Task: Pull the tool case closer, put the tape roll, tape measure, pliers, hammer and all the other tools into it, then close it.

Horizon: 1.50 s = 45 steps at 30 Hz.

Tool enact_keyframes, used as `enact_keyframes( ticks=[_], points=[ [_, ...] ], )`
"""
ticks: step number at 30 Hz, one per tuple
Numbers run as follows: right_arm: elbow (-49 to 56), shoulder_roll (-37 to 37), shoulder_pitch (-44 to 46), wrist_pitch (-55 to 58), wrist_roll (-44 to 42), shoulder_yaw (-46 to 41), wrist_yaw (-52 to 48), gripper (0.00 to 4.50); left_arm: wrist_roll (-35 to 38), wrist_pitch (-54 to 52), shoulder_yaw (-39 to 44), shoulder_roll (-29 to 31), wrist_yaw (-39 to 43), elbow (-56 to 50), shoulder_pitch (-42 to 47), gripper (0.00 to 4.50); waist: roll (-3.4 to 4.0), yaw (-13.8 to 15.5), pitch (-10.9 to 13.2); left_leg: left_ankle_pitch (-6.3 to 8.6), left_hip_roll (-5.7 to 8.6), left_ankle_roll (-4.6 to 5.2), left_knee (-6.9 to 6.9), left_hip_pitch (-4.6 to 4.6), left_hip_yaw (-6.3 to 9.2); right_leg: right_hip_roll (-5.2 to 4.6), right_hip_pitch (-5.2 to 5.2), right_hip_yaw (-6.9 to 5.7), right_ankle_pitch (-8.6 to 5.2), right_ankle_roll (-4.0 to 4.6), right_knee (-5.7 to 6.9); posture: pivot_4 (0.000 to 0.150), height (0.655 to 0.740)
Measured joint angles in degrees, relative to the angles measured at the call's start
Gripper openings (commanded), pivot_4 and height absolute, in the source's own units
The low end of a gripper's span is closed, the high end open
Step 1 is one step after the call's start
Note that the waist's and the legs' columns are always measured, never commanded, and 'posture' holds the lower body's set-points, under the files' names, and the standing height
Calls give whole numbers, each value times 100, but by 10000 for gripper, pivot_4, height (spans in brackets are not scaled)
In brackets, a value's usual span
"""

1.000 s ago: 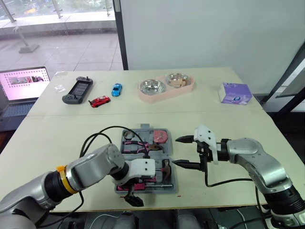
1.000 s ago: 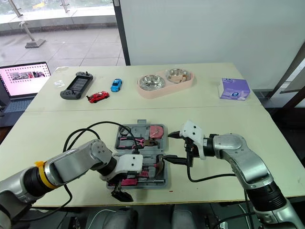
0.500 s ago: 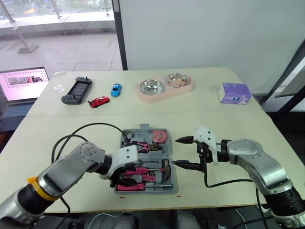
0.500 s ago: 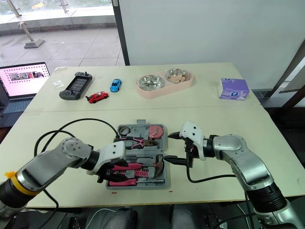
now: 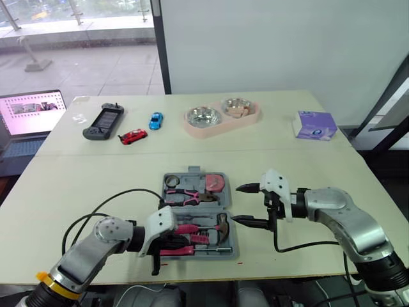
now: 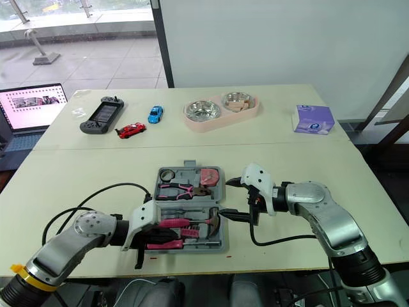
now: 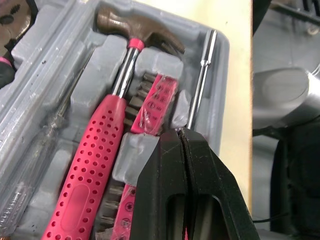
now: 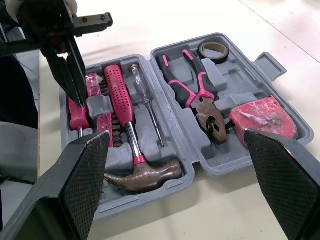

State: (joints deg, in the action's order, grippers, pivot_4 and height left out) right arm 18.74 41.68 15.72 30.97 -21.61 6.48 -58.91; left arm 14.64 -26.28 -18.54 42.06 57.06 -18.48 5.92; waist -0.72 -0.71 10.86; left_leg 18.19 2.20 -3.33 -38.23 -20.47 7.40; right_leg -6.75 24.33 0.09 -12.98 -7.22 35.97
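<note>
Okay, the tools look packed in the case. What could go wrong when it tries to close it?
The left gripper, fingers shut, hangs over the screwdriver in the tool case, so folding the case could trap it. The hammer may stand proud of its slot and keep the case from shutting. The open right gripper beside the case could nudge it askew.

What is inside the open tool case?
Hammer, pliers, tape roll, tape measure, clear screwdriver and pink bit rack lie in the tool case. The shut left gripper covers part of the rack.
</note>
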Motion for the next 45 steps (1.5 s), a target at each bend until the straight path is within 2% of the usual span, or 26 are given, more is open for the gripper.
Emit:
enact_keyframes(
  ticks=[9, 13, 17, 20, 23, 26, 29, 30, 32, 37, 45],
  points=[
    [19, 53, -52, 103, 0, 0, 6, 45000, -675, 944, -371, -144, -85, 475, -81, 299, 14, 5, -19, 0, 0, 1, 1, 6, -1, -1, -5, 0, 0, 0, -2, 1500, 7239],
    [19, 93, -53, 106, 0, 0, 6, 45000, -717, 1031, -310, -147, -106, 502, -99, 299, 18, -11, -25, 1, 0, 1, 1, 9, -1, 0, -6, 0, 0, 0, 0, 1500, 7239],
    [18, 111, -53, 124, 8, 0, 29, 45000, -350, 662, -8, -142, -54, 354, -152, 299, 13, -27, -22, 1, -3, 1, 2, 6, 0, 2, -2, 0, 0, 0, 3, 1500, 7239],
    [-40, 110, -35, 251, 105, 4, 208, 45000, 298, 51, 690, 15, 34, 134, -145, 299, 12, -12, -21, 0, -2, 1, 1, 4, 1, 2, -1, -1, 0, 0, 3, 1500, 7239],
    [-384, 110, 172, 404, 525, 311, 502, 35739, 827, -380, 1484, 171, 17, 218, -22, 0, 11, -30, -22, 1, -2, 1, 2, 7, 0, 2, 0, -1, 0, 0, 3, 1500, 7239],
    [-797, 90, 209, 446, 925, 672, 675, 19874, 835, -467, 1975, 340, -105, 715, 13, 0, 15, -30, -21, 1, -2, 1, 5, 5, -1, 3, 3, -1, -1, 0, 3, 1500, 7239],
    [-1064, -76, 459, 533, 1183, 969, 765, 3966, 598, -313, 1926, 350, -172, 1322, 46, 0, 13, -35, -20, 0, -1, 0, 3, 5, -4, 2, 3, 0, 0, 0, 2, 1500, 7239],
    [-1134, -110, 554, 533, 1265, 1079, 789, 424, 484, -218, 1885, 349, -195, 1518, 68, 0, 13, -30, -20, 0, -2, 0, 3, 4, -3, 2, 4, -1, 0, 1, 2, 1500, 7239],
    [-1289, -156, 690, 527, 1453, 1273, 793, 424, 216, 60, 1727, 331, -209, 1921, 160, 0, 13, -16, -20, 0, -2, 0, 4, 3, -2, 2, 5, -1, 0, 1, 2, 1500, 7239],
    [-1690, -469, 965, 497, 1845, 1813, 786, 424, -152, 456, 1211, -255, -216, 2528, 509, 0, 10, -2, -21, 0, 2, -1, 2, -2, -2, 0, 5, -1, 1, 0, -2, 1500, 7239],
    [-1952, -799, 1270, 480, 2207, 2046, 712, 424, -670, 1143, 900, -773, -261, 3351, 1130, 0, 23, 10, -37, -3, 3, -5, 2, 7, -1, -1, -1, -1, 2, 1, 5, 1500, 7239]
  ],
)
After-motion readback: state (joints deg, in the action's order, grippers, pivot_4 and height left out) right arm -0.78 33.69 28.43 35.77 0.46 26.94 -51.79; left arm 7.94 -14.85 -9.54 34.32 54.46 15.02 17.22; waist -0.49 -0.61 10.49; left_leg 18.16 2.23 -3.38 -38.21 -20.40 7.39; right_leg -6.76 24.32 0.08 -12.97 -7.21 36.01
